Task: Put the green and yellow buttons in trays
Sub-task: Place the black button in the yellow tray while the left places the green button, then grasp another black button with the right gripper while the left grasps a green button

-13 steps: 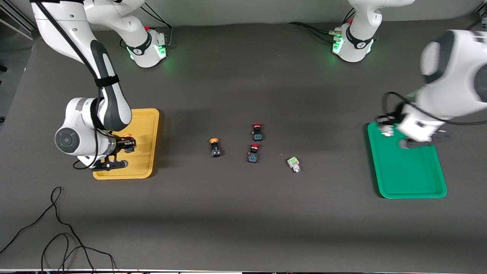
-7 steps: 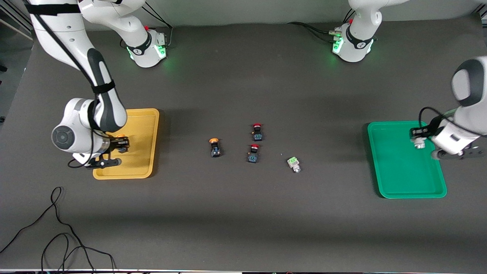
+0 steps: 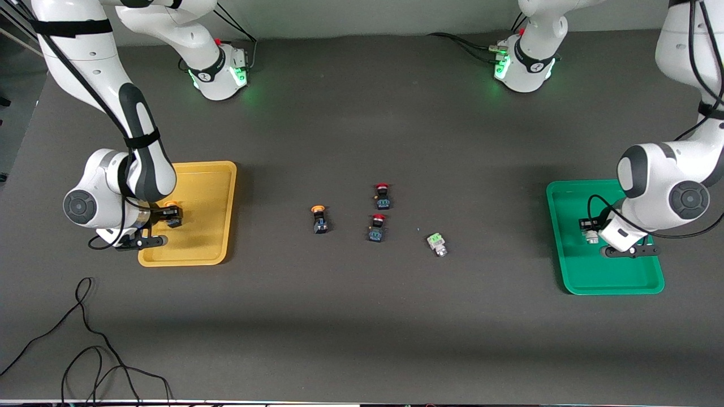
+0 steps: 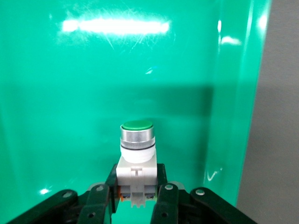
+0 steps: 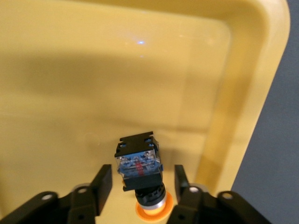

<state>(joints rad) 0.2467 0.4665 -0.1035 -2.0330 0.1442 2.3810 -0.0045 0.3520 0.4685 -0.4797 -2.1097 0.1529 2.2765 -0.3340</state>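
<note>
My right gripper (image 3: 169,217) is low in the yellow tray (image 3: 210,186), open. An orange-yellow button (image 5: 139,161) lies on the tray floor between its fingers (image 5: 103,183), with a gap on each side. My left gripper (image 3: 591,234) is low over the green tray (image 3: 571,265), shut on a light green button (image 4: 136,148) by its white body. A second orange-yellow button (image 3: 319,218) and a second green button (image 3: 436,243) lie on the table's middle.
Two red-capped switches (image 3: 382,195) (image 3: 377,227) lie between the loose yellow and green buttons. Black cables (image 3: 85,339) loop on the table near the front edge at the right arm's end.
My left gripper swung with the green button across the green tray and down to its middle. My right gripper slid with the yellow button toward the right arm's end of the yellow tray.
</note>
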